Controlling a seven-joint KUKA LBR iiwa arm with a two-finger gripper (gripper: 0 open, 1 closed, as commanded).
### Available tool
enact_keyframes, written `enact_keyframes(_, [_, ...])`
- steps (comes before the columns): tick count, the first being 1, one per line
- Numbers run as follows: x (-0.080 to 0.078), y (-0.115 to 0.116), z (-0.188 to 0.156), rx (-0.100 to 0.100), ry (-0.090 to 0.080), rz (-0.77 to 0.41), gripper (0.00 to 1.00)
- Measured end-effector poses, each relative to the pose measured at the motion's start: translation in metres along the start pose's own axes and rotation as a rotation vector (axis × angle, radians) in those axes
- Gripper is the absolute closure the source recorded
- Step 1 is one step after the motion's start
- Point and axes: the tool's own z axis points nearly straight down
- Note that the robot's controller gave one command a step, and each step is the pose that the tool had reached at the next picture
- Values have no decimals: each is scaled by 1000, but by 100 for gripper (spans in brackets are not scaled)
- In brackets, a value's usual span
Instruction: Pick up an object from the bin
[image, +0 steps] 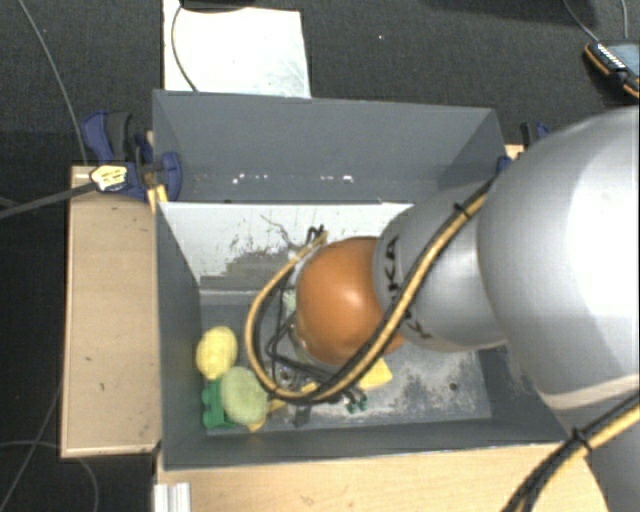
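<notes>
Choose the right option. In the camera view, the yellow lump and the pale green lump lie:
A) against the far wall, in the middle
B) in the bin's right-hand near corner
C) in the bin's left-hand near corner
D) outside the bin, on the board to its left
C: the yellow lump and the pale green lump sit together on the floor by the left wall of the bin, to the left of the arm's orange cover.

In the near-left corner of the bin (320, 150) you have a soft yellow lump (216, 352). Just in front of it, a pale green lump (243, 396) rests against a bright green block (212, 412). To their right, a flat yellow piece (377, 377) and a small dark green bit (355, 404) lie close together. A black device with an orange edge (612, 58) sits outside, top right.
</notes>
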Motion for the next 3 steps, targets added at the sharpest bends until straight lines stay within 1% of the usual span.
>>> enact_keyframes(1, [2, 0, -26, 0, 8, 1, 100])
enact_keyframes(2, [0, 0, -54, 0, 2, 2, 100])
enact_keyframes(3, [3, 1, -81, -1, 12, 3, 100])
